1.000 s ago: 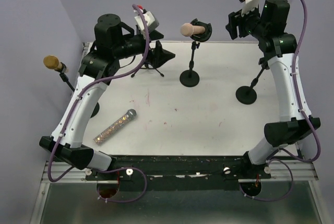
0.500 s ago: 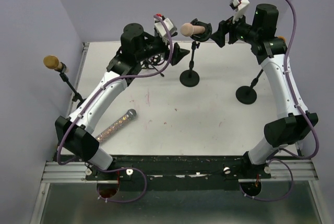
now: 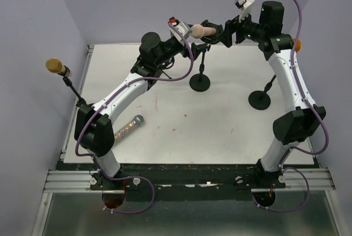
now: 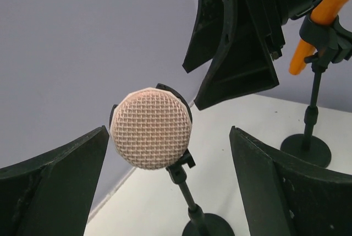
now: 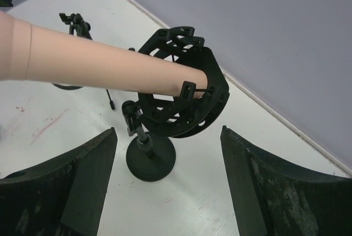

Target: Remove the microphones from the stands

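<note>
Left end effector point(image 4: 169, 137) agape before microphone point(image 4: 151, 129)

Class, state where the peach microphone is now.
In the top view, the peach microphone lies in its stand at far centre, between the left pincer and the right pincer.

The left gripper point(image 4: 168, 131) stands spread wide around the pink microphone point(image 4: 151, 129). Its head lies close to one finger point(image 4: 55, 181), with freer room toward the other, and straight beyond the fingertips the right gripper point(image 3: 220, 32) bars the way. Between the right gripper's own fingers point(image 5: 264, 186), the ring clip point(image 5: 212, 90) and the stand point(image 5: 148, 159) fill the middle, leaving bare table point(image 5: 231, 214) beside each fingertip.
</note>
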You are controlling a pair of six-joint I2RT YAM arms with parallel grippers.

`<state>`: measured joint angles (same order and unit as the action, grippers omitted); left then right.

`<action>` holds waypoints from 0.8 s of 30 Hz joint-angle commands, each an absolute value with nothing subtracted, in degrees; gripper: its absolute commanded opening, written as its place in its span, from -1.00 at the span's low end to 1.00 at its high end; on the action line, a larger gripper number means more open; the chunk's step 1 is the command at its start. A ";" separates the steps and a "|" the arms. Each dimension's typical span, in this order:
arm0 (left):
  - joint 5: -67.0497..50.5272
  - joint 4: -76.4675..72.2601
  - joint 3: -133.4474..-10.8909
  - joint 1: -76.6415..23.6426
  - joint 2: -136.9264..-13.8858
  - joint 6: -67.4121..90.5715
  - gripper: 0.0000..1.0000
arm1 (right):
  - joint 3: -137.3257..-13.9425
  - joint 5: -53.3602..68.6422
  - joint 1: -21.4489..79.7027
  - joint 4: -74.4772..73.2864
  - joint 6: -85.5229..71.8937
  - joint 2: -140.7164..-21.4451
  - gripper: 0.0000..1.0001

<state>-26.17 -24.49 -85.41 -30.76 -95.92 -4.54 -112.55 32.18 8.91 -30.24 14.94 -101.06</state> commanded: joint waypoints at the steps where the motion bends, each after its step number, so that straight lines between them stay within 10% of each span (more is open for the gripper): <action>1: -25.05 -32.16 -89.47 -31.11 -99.83 -2.38 0.97 | -116.97 33.75 8.79 -31.64 13.54 -104.41 0.68; 19: -19.34 -34.72 -101.87 -33.66 -113.02 -6.06 0.68 | -122.52 34.01 8.79 -33.22 10.20 -111.80 0.41; 24: -19.77 -33.75 -102.22 -33.40 -113.64 -6.50 -0.01 | -121.99 34.10 8.79 -32.17 8.44 -112.24 0.31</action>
